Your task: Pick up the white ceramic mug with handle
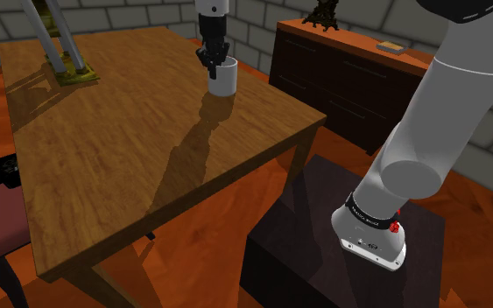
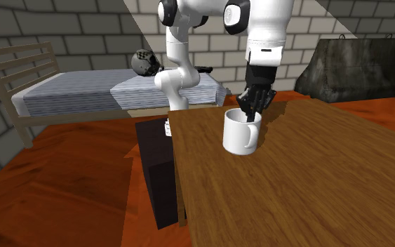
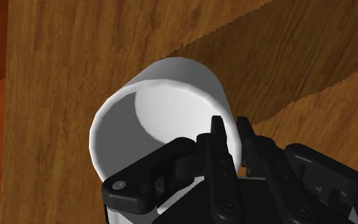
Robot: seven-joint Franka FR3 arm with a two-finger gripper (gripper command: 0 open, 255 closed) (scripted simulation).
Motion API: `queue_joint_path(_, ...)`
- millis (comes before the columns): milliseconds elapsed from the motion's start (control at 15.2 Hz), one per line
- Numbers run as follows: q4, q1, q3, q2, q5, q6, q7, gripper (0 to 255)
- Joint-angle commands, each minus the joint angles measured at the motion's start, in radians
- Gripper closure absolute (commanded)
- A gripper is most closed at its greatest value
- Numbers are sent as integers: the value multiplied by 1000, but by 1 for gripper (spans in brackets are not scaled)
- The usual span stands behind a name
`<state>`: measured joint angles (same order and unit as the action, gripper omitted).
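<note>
Wrist view: the black gripper [image 3: 230, 127] is clamped on the rim wall of the white mug [image 3: 171, 108], one finger inside and one outside. The mug stands on the table [image 2: 315, 196], toward the right of its top in the shoulder view, close to the edge. So thin and off-centre a hold could let the mug swing or slip on lifting. The mug carries no writing, and marks on the dark band [image 1: 371, 214] low on the arm [image 1: 428, 131] are unreadable.
</note>
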<state>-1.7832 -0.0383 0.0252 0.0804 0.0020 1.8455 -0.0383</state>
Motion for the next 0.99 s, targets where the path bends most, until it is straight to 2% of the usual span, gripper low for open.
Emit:
queue_joint_path(0,-1,0,0,0,0,0,0,255)
queue_joint_path(924,173,0,0,0,0,-174,1,255)
